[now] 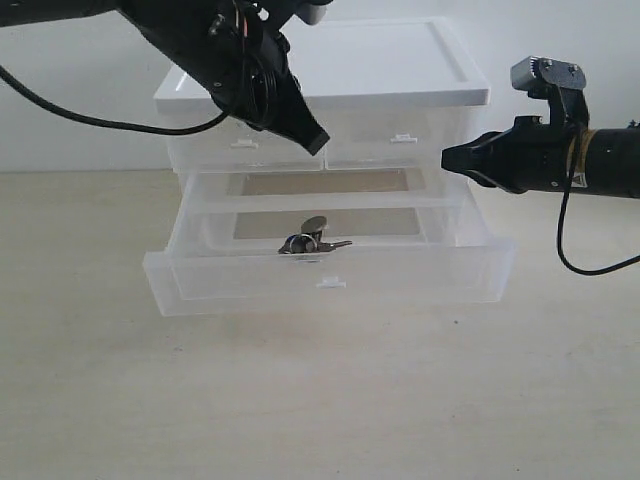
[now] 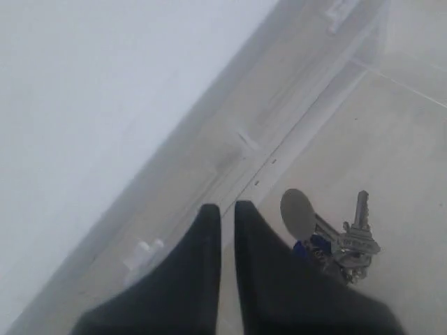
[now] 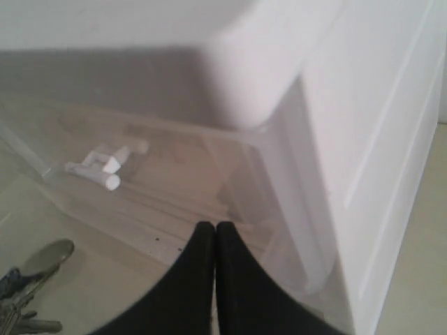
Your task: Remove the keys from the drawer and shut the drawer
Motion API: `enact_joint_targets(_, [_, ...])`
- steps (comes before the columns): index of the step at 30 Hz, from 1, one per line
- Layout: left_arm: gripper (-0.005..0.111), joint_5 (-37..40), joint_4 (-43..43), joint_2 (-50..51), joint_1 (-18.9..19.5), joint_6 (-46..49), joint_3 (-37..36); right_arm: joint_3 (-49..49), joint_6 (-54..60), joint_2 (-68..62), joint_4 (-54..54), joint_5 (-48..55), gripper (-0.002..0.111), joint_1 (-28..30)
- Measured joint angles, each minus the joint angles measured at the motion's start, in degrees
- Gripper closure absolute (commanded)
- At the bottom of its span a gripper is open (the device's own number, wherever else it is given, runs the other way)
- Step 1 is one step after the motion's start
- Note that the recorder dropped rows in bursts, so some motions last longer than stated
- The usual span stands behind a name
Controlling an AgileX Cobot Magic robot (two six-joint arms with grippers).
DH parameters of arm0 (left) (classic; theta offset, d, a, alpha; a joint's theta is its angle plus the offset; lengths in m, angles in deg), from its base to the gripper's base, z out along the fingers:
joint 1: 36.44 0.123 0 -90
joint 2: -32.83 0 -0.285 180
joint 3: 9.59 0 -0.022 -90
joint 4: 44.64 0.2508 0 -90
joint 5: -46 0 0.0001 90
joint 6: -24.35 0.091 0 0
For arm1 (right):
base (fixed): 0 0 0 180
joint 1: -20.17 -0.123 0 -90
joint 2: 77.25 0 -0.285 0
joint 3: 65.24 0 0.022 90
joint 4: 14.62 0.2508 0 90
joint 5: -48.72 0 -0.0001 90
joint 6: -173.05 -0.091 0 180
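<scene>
The wide translucent drawer [image 1: 220, 285] stands pulled far out of the cabinet, its small white tab [image 1: 331, 283] at the front centre. The keys [image 1: 312, 241] lie inside it near the front wall, a silver bunch with a round tag and a blue head [image 2: 342, 244], and they also show at the edge of the right wrist view [image 3: 21, 296]. My left gripper [image 1: 318, 141] hangs above the drawer, over the keys and apart from them, shut with only a thin slit between its fingers [image 2: 209, 230]. My right gripper [image 1: 447, 158] is shut and empty beside the cabinet's right side.
The white-topped cabinet [image 1: 400, 70] carries two half-width drawers with tabs [image 1: 244, 143] on top. They sit directly above the open wide one. The cabinet stands on a pale tabletop [image 1: 320, 400] against a white wall.
</scene>
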Motion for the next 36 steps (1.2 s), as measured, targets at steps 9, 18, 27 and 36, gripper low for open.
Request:
enact_joint_targets(9, [0.052,0.52,-0.34,3.53,-0.12,-0.54,-1.94,0.0,0.0,0.0,0.0,0.0,0.108,0.0])
enact_joint_targets(18, [0.05,-5.01,-1.35,11.87,-0.12,-6.79,-1.73,0.0,0.0,0.0,0.0,0.0,0.108,0.0])
enact_joint_targets(27, [0.056,-6.49,-6.05,14.66,-0.12,-6.59,-1.7,0.0,0.0,0.0,0.0,0.0,0.108,0.0])
enact_joint_targets(36, [0.102,-7.72,-6.8,16.31,-0.12,-6.59,-1.14,0.0,0.0,0.0,-0.23,0.0,0.108,0.0])
